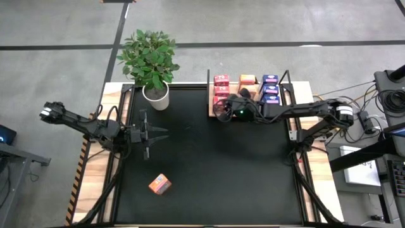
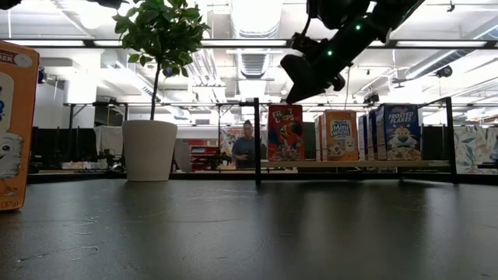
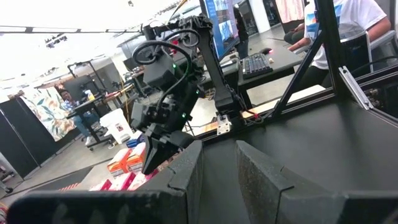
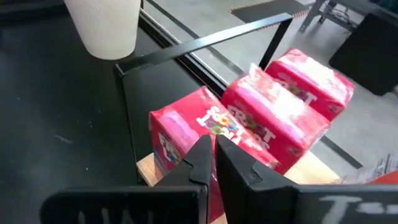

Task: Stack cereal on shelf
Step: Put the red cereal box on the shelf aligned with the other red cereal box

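So the right gripper [image 1: 223,109] hangs over the near edge of the shelf [image 1: 212,114], up off the board, with its fingers pressed together and nothing between them. Directly beneath and just ahead of those closed tips sit the red cereal boxes [image 4: 273,118], lined up one behind another on the light-wood board; the nearest red one is right under the fingertips but not touching them as far as the wrist view shows. Past the red row, going sideways from the jaws, come the orange boxes [image 1: 247,80] and then the blue boxes [image 1: 270,88], all standing between the thin black posts.

One orange box [image 1: 159,184] isn't on the shelf at all. It lies tilted on the black table [image 1: 209,164], well away from the right gripper and closer to the left one, off to the near side of it.

The left gripper [image 1: 154,133] hovers low over the table with its jaws only a little apart, holding nothing, pointed across toward the shelf.

A potted plant [image 1: 152,66] in a white pot stands at the far table edge, off to the side of the shelf.
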`<control>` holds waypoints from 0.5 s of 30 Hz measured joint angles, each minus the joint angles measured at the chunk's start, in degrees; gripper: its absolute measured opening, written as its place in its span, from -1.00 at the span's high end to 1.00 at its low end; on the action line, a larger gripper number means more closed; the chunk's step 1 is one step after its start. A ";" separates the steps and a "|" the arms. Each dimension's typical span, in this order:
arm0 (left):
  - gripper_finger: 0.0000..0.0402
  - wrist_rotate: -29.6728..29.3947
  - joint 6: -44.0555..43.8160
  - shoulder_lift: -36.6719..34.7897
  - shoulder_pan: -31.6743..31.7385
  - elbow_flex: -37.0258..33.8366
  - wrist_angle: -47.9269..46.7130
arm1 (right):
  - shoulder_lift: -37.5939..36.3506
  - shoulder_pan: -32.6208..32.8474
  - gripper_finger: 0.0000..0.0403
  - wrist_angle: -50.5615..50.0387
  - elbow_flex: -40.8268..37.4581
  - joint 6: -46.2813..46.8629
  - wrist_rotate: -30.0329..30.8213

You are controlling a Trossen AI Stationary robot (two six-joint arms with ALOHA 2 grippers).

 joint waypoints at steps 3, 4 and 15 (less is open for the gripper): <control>0.60 0.00 0.00 0.01 -0.01 0.00 0.00 | 0.43 0.00 0.94 0.11 0.00 -0.70 0.09; 0.60 0.00 0.00 0.01 -0.01 0.00 0.00 | 0.40 0.00 0.94 0.04 0.00 -1.02 0.14; 0.60 0.00 0.00 0.01 0.00 0.00 0.02 | -2.47 -0.11 0.94 0.17 0.00 -7.86 -0.15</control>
